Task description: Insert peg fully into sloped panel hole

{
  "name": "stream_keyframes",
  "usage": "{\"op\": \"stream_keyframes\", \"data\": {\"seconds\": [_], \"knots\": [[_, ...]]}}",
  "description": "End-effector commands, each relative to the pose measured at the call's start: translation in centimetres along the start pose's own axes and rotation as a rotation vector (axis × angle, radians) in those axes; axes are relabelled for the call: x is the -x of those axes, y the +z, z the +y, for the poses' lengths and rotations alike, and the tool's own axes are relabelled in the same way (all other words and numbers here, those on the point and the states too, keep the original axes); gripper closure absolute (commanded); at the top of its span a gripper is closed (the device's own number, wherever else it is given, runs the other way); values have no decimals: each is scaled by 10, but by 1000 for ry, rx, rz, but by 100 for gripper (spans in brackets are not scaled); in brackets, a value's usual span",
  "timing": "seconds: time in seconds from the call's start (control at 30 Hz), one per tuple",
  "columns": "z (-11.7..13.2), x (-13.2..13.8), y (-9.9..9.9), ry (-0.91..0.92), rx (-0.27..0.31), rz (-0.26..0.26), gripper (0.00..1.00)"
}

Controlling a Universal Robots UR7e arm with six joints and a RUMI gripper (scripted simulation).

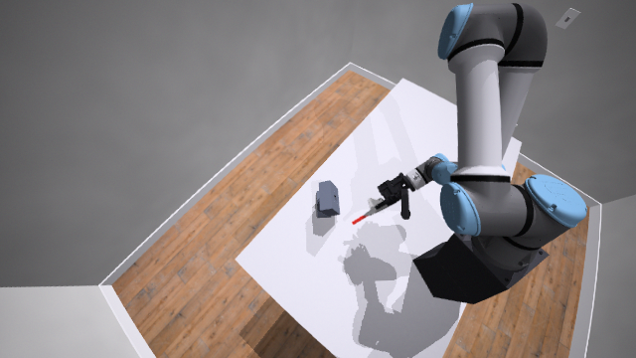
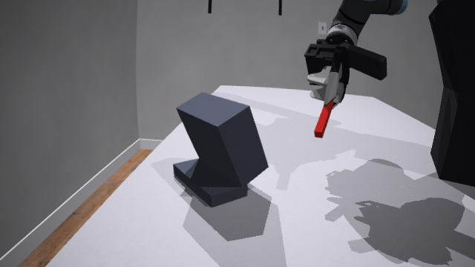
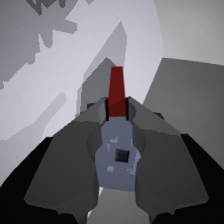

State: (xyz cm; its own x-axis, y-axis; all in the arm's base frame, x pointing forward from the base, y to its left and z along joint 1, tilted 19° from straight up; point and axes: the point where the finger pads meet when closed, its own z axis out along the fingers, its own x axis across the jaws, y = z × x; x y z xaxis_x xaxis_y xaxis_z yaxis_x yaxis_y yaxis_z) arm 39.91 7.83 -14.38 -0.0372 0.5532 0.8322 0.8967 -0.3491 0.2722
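Your pincer (image 2: 331,99) is clamped on the red peg (image 2: 323,119), held tilted above the worktop (image 2: 334,178), apart from the sloped panel (image 2: 220,142). No readable writing shows.

1 red peg (image 2: 323,119), 1 dark sloped panel block (image 2: 222,144), 1 gripper (image 2: 333,97), 1 white table (image 2: 371,111); the hole seems hidden.
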Motion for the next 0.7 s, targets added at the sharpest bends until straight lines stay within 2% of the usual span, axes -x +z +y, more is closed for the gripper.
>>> {"op": "stream_keyframes", "data": {"seconds": [0.0, 0.67], "knots": [[5, 0, -3, 8, 21, 10, 100], [25, 1, -16, 41, 112, 47, 100]]}}
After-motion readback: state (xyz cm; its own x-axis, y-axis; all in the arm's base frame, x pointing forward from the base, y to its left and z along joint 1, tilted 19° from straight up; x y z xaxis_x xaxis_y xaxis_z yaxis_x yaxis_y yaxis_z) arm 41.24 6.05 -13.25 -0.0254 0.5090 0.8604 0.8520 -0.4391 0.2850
